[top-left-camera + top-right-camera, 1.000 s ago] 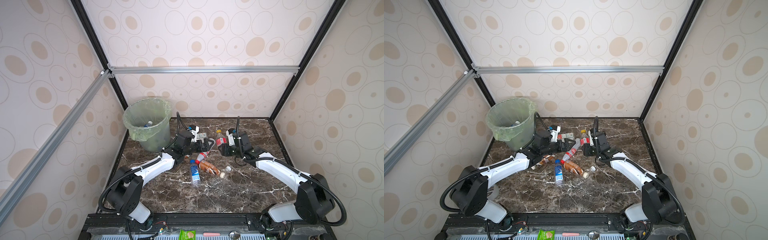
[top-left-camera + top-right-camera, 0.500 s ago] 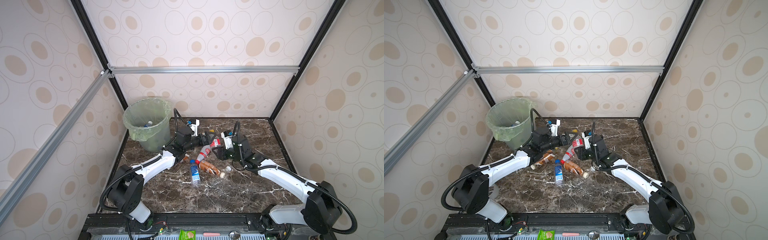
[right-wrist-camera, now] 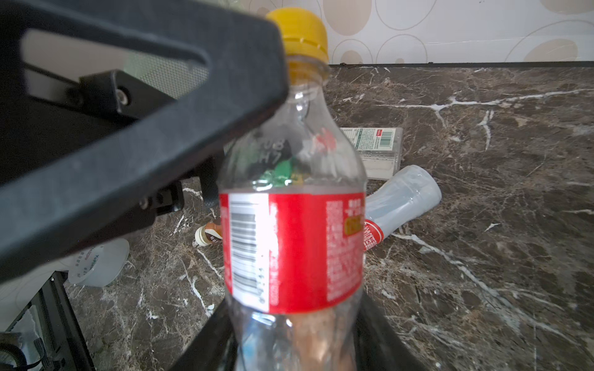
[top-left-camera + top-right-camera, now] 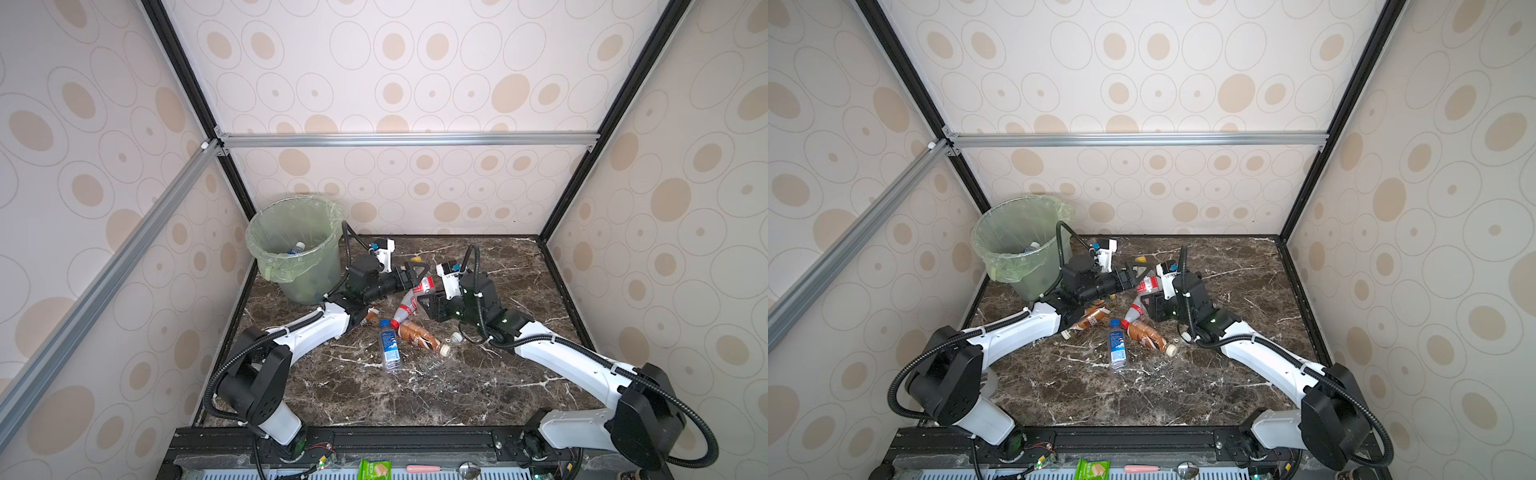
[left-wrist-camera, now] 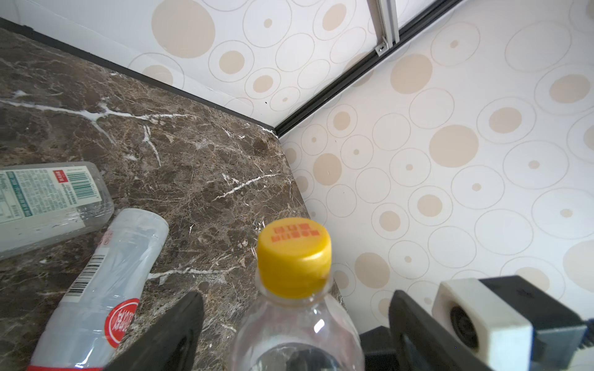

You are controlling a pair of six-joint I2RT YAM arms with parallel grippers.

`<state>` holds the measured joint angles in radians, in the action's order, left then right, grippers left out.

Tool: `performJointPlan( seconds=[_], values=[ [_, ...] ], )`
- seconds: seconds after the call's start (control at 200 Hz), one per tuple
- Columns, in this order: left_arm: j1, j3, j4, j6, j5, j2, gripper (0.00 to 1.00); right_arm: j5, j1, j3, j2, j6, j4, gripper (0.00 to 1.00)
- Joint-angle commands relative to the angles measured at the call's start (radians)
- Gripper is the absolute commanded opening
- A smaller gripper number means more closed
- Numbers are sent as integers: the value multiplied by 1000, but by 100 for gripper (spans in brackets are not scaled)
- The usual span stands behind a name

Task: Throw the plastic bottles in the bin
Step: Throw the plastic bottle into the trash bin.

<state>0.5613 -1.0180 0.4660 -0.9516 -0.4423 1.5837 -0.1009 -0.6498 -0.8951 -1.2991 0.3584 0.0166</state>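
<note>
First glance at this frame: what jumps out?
Mid-table, the right gripper grips a yellow-capped bottle, and the left gripper stands open on either side of its neck, like a handover. At the far left corner the green-lined bin holds one small bottle. More lie loose on the marble table, among them a blue-labelled bottle and a brown bottle.
</note>
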Motion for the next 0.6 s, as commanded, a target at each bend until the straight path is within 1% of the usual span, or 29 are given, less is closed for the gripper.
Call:
performJointPlan(
  seconds=[0.0,0.13,0.2,0.3,0.395,0.595],
  values=[
    [-17,-3,65,-29,-13,5,84,6,-15,7,19,-2,37,53],
    [-17,-18,57,-9,7,12,73,5,-21,5,10,-3,37,53],
    [-17,-26,52,0,11,17,71,-2,-24,5,4,-1,38,52],
    [-17,-35,45,9,10,29,64,0,-34,10,1,-4,42,52],
    [-17,-37,43,17,13,35,55,1,-36,8,-4,-8,39,53],
    [-17,-39,13,53,38,30,40,-3,-41,8,-11,-13,32,52]
  ],
)
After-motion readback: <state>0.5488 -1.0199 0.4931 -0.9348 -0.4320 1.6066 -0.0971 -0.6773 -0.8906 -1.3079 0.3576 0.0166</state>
